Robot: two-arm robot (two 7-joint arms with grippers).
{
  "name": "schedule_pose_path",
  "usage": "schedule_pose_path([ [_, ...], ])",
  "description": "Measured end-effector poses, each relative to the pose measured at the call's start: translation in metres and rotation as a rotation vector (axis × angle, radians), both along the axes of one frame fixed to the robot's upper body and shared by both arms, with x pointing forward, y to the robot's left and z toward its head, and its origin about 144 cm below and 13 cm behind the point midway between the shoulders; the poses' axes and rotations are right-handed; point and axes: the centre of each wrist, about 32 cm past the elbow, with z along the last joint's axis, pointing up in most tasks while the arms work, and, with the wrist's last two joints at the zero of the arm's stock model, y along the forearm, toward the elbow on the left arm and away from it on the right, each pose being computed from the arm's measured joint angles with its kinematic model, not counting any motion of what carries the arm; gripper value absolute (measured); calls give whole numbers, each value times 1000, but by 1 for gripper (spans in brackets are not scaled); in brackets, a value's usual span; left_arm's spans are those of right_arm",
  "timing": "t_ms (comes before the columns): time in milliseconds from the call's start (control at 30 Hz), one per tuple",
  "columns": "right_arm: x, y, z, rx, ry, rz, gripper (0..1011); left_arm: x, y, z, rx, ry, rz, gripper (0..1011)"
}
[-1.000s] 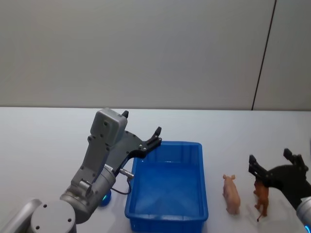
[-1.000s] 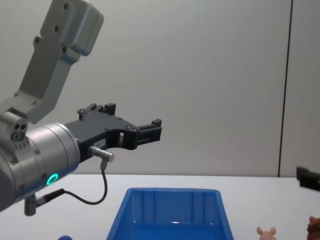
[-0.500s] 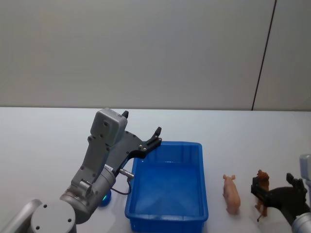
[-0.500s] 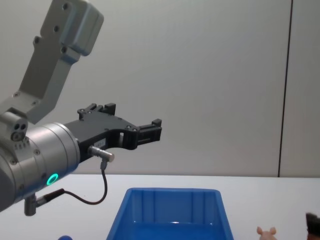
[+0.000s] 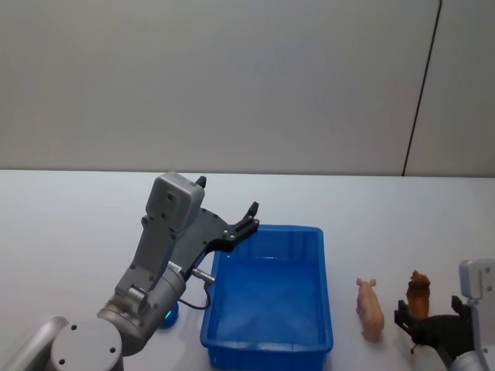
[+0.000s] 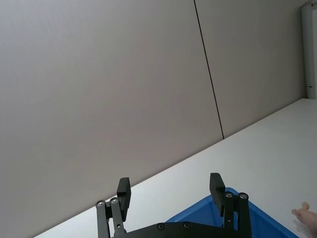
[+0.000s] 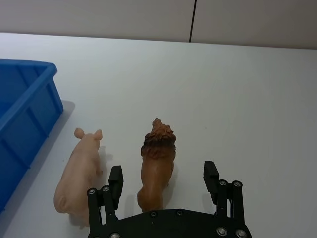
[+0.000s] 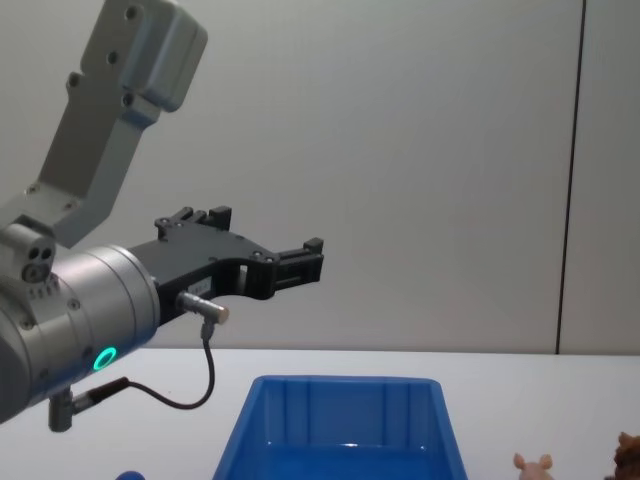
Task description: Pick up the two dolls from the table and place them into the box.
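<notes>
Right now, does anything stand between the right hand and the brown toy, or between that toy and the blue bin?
Nothing visible lies between the open right hand and the brown toy. The pink pig stands between that toy and the bin, so a low, straight carry could hit it.

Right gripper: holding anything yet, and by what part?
Nothing held. The right gripper is open, fingers either side of the reddish-brown doll at its rear, not touching. Left gripper open, empty, raised near the box.

No legible text, label, brand, number or sign anywhere.
</notes>
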Motion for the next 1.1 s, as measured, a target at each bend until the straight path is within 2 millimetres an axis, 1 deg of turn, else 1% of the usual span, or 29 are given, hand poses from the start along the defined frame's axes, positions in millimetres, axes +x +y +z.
schedule_pose_path([
  [167,2,6,-5,-2,20,-18,998,0,0,0,0,0,0,1003],
  [300,4,10,-8,2,31,-23,929,0,0,0,0,0,0,1003],
  [367,4,11,-9,5,38,-24,867,0,0,0,0,0,0,1003],
  [400,5,12,-10,6,41,-25,855,0,0,0,0,0,0,1003],
  [567,6,15,-12,13,56,-28,688,0,0,0,0,0,0,1003],
  [600,6,15,-12,14,57,-28,675,0,0,0,0,0,0,1003],
  [633,6,16,-12,14,58,-29,627,0,0,0,0,0,0,1003],
  [667,6,16,-13,15,59,-30,627,0,0,0,0,0,0,1003],
  [700,7,17,-13,16,62,-31,569,0,0,0,0,0,0,1003],
  [767,7,17,-13,17,63,-32,533,0,0,0,0,0,0,1003],
  [800,7,18,-13,18,63,-34,474,0,0,0,0,0,0,1003],
  [867,7,19,-13,17,63,-36,428,0,0,0,0,0,0,1003],
  [900,7,19,-13,17,63,-36,364,0,0,0,0,0,0,1003],
  [967,7,19,-12,13,60,-39,315,0,0,0,0,0,0,1003],
  [1100,7,20,-11,5,44,-45,299,0,0,0,0,0,0,1003],
])
